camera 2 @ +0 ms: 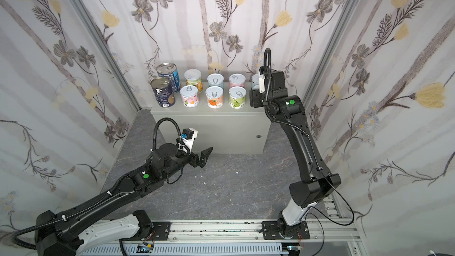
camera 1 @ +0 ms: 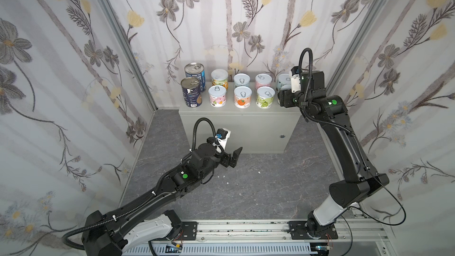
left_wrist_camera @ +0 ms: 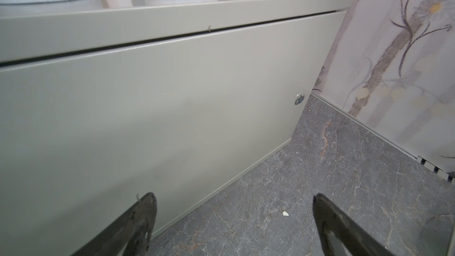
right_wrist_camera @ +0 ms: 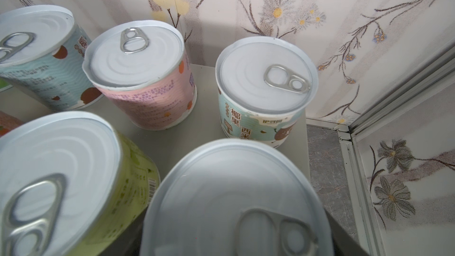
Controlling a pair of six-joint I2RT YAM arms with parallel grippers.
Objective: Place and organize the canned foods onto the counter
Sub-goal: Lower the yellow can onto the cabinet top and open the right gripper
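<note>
Cans [camera 1: 242,98], short white-lidded cylinders, on smooth grey metal counter [camera 1: 241,129]

Both top views look down from high up toward the back wall [camera 1: 221,20], and share almost the same sight: the bench [camera 1: 258,129], the cans [camera 1: 242,97] on it and the floor [camera 1: 258,188]. The left wrist camera sits low, close to the bench's front side, looking past the left hand [left_wrist_camera: 234,195]. The right wrist camera looks down from very near on lids at the bench's right end, the nearest can [right_wrist_camera: 234,193] big and blurry.
</note>
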